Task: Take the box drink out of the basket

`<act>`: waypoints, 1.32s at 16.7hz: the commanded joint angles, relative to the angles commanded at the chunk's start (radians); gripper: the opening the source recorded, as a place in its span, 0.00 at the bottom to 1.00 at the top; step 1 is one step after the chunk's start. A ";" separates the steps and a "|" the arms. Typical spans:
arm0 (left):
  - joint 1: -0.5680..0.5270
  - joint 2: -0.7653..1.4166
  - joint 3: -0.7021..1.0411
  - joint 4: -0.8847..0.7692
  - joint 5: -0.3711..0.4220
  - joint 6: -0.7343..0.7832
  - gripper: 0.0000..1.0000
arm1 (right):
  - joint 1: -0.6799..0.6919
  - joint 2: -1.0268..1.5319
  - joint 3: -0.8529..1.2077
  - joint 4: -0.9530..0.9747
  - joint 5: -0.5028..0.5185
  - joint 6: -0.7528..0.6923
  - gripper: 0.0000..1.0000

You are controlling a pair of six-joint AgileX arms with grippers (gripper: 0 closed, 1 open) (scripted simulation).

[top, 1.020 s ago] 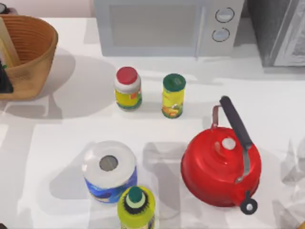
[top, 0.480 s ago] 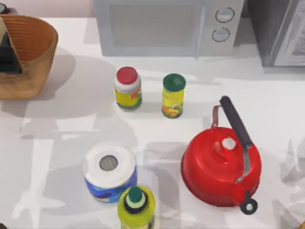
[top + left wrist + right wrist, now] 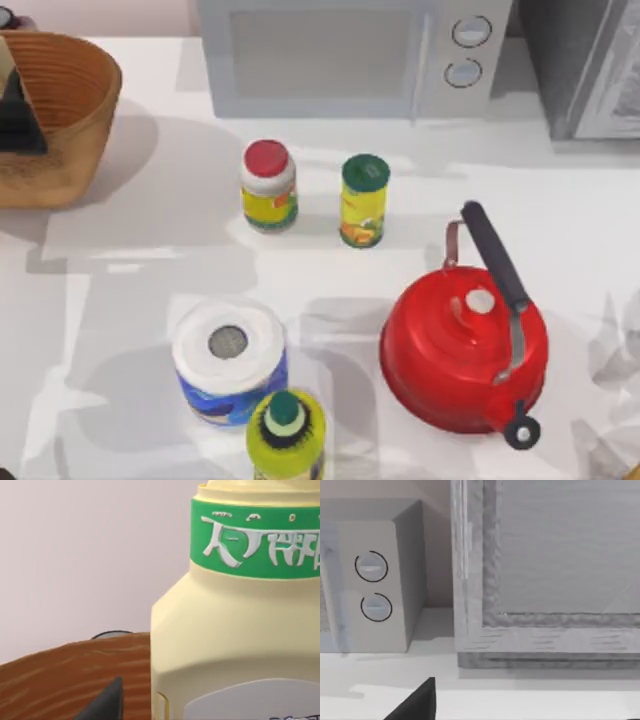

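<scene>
The box drink (image 3: 235,630) is standing inside the basket (image 3: 85,90) at the far left of the table, and in the left wrist view it is sitting right up against the camera, showing a pale yellow body, a sloped shoulder and a green band near the top. The left gripper (image 3: 20,115) is hanging within the basket rim, close beside the carton; whether it is spread wide or clamping the carton cannot be told. The brown ribbed wall is rising just beside the carton on one side. In my judgement the carton is going to handle as a light item with thin, smooth sides: these are likely to dent under a hard squeeze and to slip under a weak one. The sound hold is looking to be across two flat opposite faces on the straight body below the shoulder, not on the tapering top. The deep wall is calling for a straight upward lift before any sideways travel, or the carton's base is risking a catch on the rim. Farther off on the table, two yellow-labelled jars (image 3: 268,185) are standing well apart from the basket, with a red kettle (image 3: 460,355) beyond them to the right. The right gripper (image 3: 417,705) is idling, facing the microwave (image 3: 375,585) at the table's back; its state cannot be told.
</scene>
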 joint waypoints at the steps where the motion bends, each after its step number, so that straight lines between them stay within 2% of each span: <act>1: 0.000 0.000 0.000 0.000 0.000 0.000 1.00 | 0.000 0.000 0.000 0.000 0.000 0.000 1.00; 5: -0.006 0.003 0.018 -0.013 -0.006 0.001 1.00 | 0.000 0.000 0.000 0.000 0.000 0.000 1.00; 13: -0.026 0.115 0.201 -0.085 -0.024 -0.001 1.00 | 0.000 0.000 0.000 0.000 0.000 0.000 1.00; 18: -0.028 0.122 0.214 -0.091 -0.026 -0.001 1.00 | 0.000 0.000 0.000 0.000 0.000 0.000 1.00; 22: -0.028 0.122 0.214 -0.091 -0.026 -0.001 0.70 | 0.000 0.000 0.000 0.000 0.000 0.000 1.00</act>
